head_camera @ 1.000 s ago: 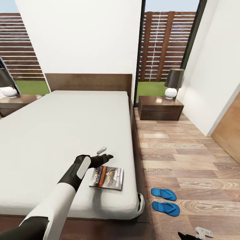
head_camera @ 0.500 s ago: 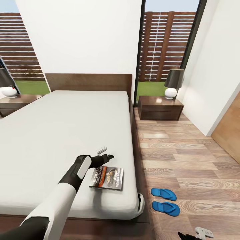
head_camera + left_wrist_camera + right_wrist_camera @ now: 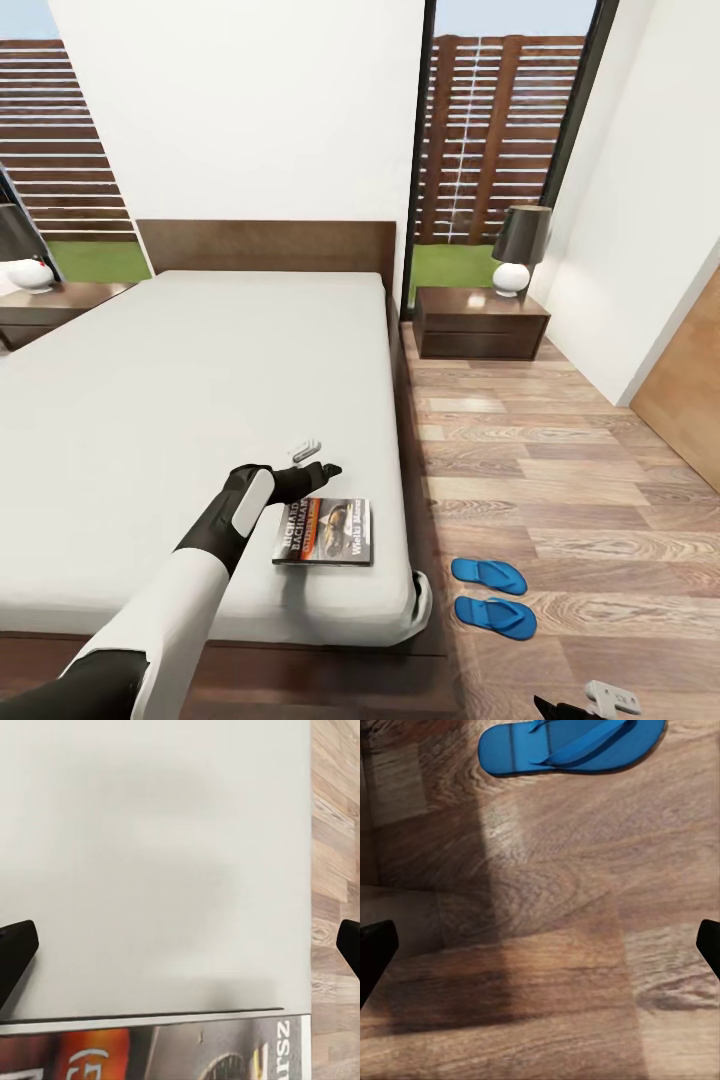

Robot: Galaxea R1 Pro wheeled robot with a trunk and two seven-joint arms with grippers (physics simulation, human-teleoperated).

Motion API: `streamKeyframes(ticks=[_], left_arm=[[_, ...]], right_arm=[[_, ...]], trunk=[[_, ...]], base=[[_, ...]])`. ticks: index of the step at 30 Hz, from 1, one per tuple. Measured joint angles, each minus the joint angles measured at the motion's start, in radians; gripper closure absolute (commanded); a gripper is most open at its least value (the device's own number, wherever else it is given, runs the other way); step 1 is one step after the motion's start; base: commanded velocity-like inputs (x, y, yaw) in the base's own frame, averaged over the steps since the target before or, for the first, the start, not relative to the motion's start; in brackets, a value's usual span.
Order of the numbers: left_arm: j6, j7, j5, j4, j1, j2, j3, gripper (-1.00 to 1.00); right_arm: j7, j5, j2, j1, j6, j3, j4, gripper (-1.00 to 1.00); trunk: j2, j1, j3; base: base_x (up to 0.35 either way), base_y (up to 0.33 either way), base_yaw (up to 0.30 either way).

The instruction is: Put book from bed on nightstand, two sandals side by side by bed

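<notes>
Left gripper (image 3: 312, 456) open, empty — just past book (image 3: 324, 532), toward headboard; book's long axis crosswise; right gripper (image 3: 590, 700) far off, state unclear

Left nightstand (image 3: 50, 305) and its lamp (image 3: 20, 255) cut by frame edge. Book (image 3: 157, 1054) cropped in left wrist view. Right gripper (image 3: 590, 700) partly out of frame.

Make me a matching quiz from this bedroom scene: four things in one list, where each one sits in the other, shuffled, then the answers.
Things:
1. book
2. sandals
3. lamp
4. left gripper

Places:
A. on the wood floor beside the bed
B. on the nightstand
C. over the mattress, just beyond the book
D. flat on the mattress near its foot corner

Pairs: 1-D, 2-A, 3-B, 4-C
</notes>
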State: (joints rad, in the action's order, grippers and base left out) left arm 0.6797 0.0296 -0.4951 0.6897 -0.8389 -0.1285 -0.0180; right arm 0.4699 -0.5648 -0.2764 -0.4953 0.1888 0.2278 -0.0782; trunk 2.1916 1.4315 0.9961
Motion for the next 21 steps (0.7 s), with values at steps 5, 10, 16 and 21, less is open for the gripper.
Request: streamKeyframes(ticks=[5,10,16,21], left_arm=[[0.0,0.0,0.0,0.0,0.0,0.0,0.0,-1.0],[0.0,0.0,0.0,0.0,0.0,0.0,0.0,-1.0],[0.0,0.0,0.0,0.0,0.0,0.0,0.0,-1.0],[0.0,0.001,-0.001,0.0,0.0,0.0,0.0,-1.0]], right_arm=[[0.0,0.0,0.0,0.0,0.0,0.0,0.001,-1.0],[0.0,0.0,0.0,0.0,0.0,0.0,0.0,-1.0],[0.0,0.0,0.0,0.0,0.0,0.0,0.0,-1.0],[0.0,0.0,0.0,0.0,0.0,0.0,0.0,-1.0]], trunk=[[0.0,0.0,0.0],[0.0,0.0,0.0],[0.0,0.0,0.0],[0.0,0.0,0.0]], base=[[0.0,0.0,0.0],[0.0,0.0,0.0],[0.0,0.0,0.0],[0.0,0.0,0.0]])
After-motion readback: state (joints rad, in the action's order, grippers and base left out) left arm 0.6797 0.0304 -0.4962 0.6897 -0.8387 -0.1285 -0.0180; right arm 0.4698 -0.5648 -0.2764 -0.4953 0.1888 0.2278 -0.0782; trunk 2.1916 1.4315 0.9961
